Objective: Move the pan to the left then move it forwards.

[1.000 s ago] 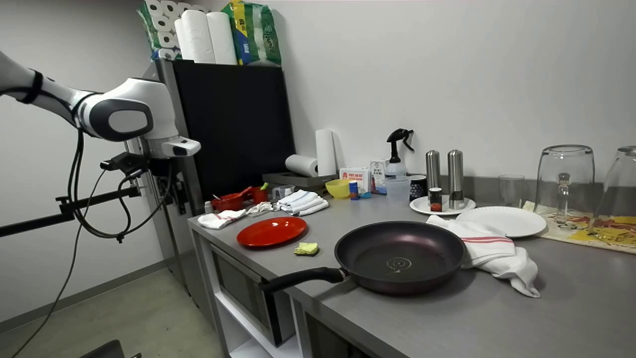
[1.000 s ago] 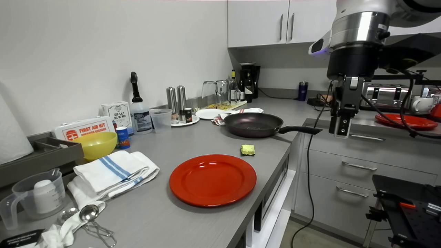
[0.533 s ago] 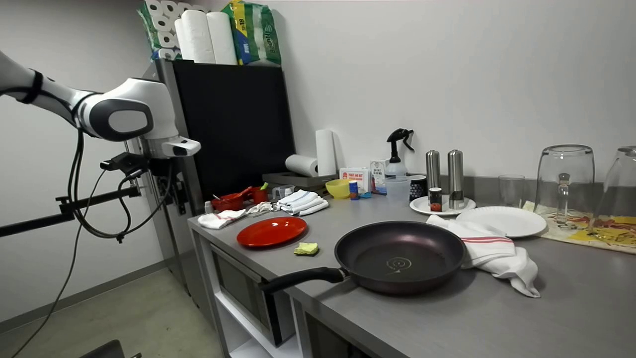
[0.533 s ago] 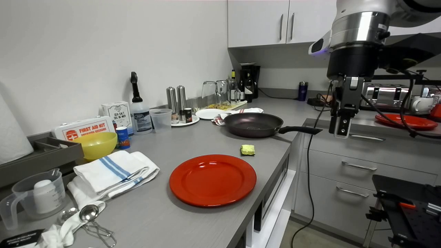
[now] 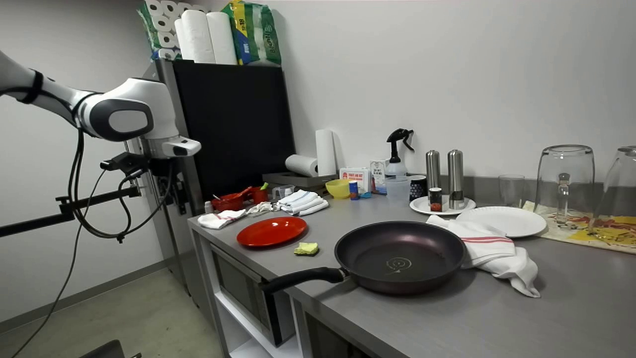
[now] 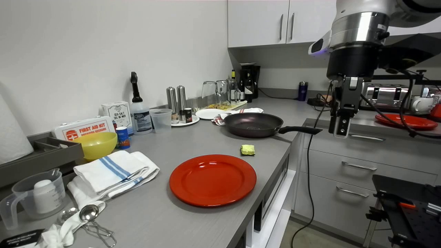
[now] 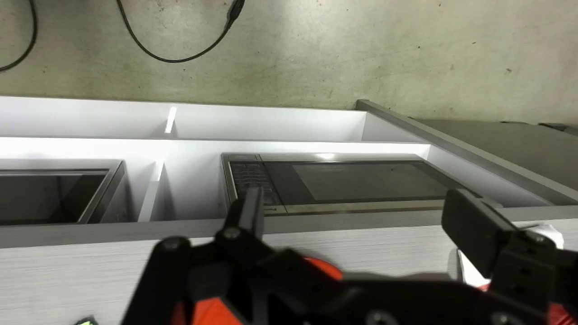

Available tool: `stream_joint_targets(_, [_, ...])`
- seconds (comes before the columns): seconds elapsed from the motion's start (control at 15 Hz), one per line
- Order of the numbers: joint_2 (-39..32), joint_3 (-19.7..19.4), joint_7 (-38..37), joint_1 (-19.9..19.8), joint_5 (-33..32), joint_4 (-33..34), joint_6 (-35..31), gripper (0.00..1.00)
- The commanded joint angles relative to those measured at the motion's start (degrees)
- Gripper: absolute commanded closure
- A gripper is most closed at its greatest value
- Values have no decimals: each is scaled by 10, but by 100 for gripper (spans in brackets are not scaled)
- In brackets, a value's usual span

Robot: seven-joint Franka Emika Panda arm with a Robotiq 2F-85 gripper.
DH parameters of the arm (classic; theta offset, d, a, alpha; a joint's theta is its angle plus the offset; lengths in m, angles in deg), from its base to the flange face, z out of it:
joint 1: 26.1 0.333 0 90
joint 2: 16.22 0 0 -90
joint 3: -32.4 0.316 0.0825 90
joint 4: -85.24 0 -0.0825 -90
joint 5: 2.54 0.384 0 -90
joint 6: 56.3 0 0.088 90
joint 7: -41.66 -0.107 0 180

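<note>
The pan [image 5: 400, 248] sits flat on the gray surface [image 5: 571, 313], its black handle [image 5: 304, 277] pointing between 8 and 9 o'clock in an exterior view and reaching out past the surface's front edge. Seen from there, a white towel [image 5: 489, 251] with red stripes lies rumpled just beside the pan at 3 o'clock, a white plate [image 5: 512, 221] lies farther off between 2 and 3, and a yellow sponge [image 5: 306, 247] is near the pan at 9. A red plate [image 5: 272, 231] lies near the sponge, at its 10 o'clock. The robot arm [image 5: 149, 94] hangs well apart from the pan, off toward 10 o'clock. Its jaws are released: in the wrist view they stand spread wide over the surface's front edge, with a microwave [image 7: 352, 180] on a shelf [image 7: 194, 149] beneath showing at 12 o'clock.
</note>
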Motion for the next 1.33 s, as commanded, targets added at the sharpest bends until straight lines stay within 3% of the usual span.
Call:
stream_joint_targets(0.0, [-11,8,-7,-14,-20,0,-13,0])
stream_joint_targets(0.67, [-33,-19,-48,-88,-66,7,-37,0])
stream_joint_targets(1.27, [-23,-41,-110,-174,-185,-5,-38,0])
